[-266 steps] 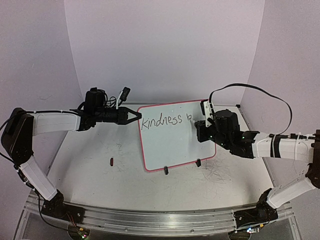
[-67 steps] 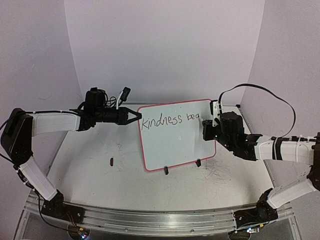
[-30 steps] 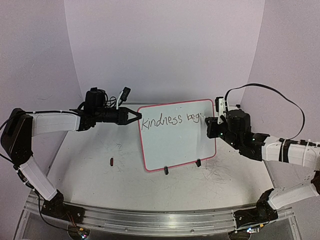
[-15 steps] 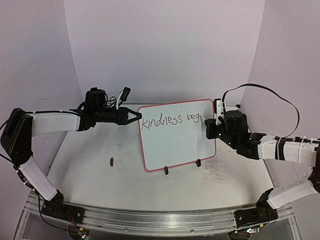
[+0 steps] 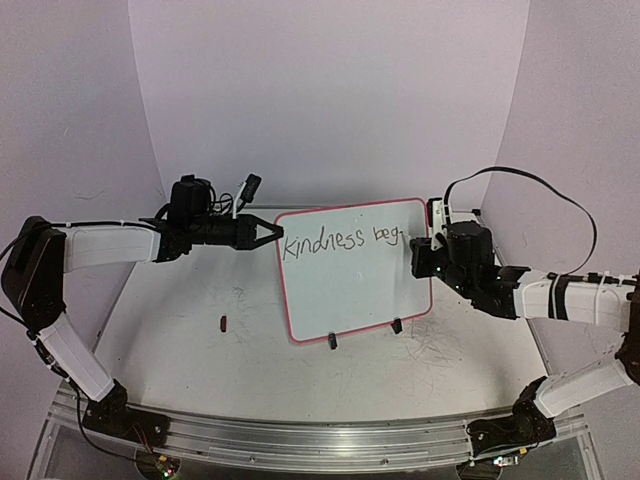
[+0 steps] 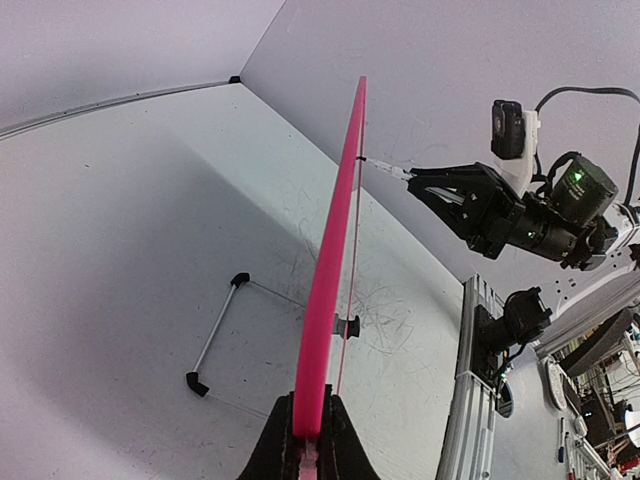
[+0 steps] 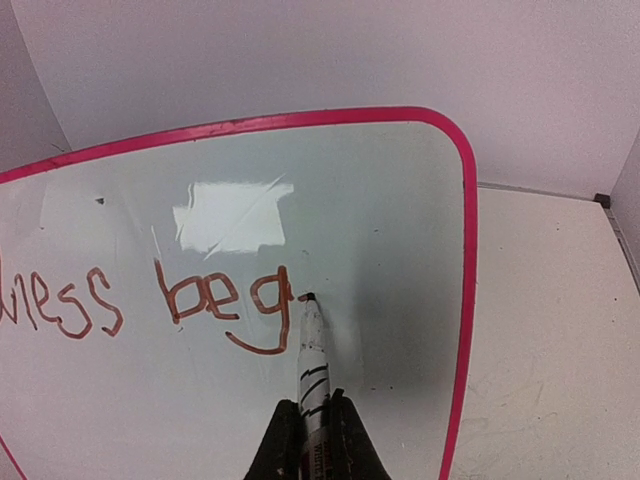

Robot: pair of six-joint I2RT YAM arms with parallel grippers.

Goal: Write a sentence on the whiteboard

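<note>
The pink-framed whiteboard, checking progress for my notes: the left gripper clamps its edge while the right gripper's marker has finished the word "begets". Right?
No: in the right wrist view the sentence reaches only "beg"; the white marker in the right gripper points after the g. The left gripper does clamp the pink-framed whiteboard by its edge.

This looks like a robotics laboratory, set up as a small test cell. An aluminium rail (image 5: pixel 300 438) carries two robot arms, the left arm (image 5: pixel 105 245) and the right arm (image 5: pixel 575 298), bolted side by side. Behind the rail lies a scuffed white worktop (image 5: pixel 180 340), closed in by plain white backdrop panels (image 5: pixel 330 90). Past the rail's right end, the left wrist view shows cluttered equipment (image 6: pixel 600 395).
</note>
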